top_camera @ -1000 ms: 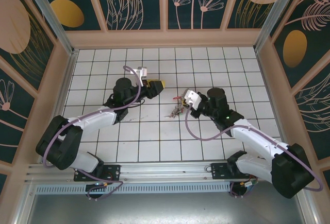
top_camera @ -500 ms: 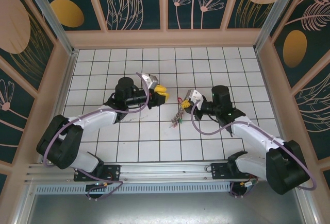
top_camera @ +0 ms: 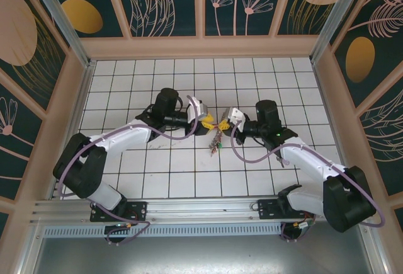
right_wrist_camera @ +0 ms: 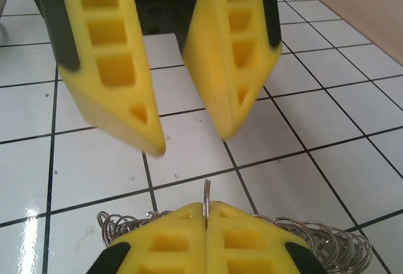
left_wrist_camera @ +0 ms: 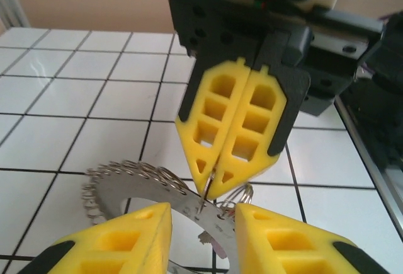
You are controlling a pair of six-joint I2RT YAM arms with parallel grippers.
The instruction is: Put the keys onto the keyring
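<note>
My right gripper [right_wrist_camera: 206, 214] is shut on the edge of a thin grey metal ring, the keyring [right_wrist_camera: 206, 193], which sticks up between its pads. In the left wrist view the right gripper [left_wrist_camera: 211, 189] points down with that keyring [left_wrist_camera: 207, 184] in its tip. Below it hang a flat silvery arc [left_wrist_camera: 182, 199] and several small wire rings [left_wrist_camera: 135, 172]. My left gripper [left_wrist_camera: 201, 214] is open, its fingers either side of that bunch, touching nothing. From above, the left gripper [top_camera: 206, 121] and right gripper [top_camera: 225, 123] meet tip to tip, and the keys [top_camera: 216, 142] dangle beneath.
The white tiled floor [top_camera: 252, 79] is walled by a beige rim [top_camera: 201, 47] and patterned panels. Both arms stretch toward the middle of the floor. A metal rail [top_camera: 189, 208] runs along the near edge.
My left gripper has swung right and back until its open fingers face the right gripper. The right gripper shifted slightly left, with the key bunch now hanging under it.
</note>
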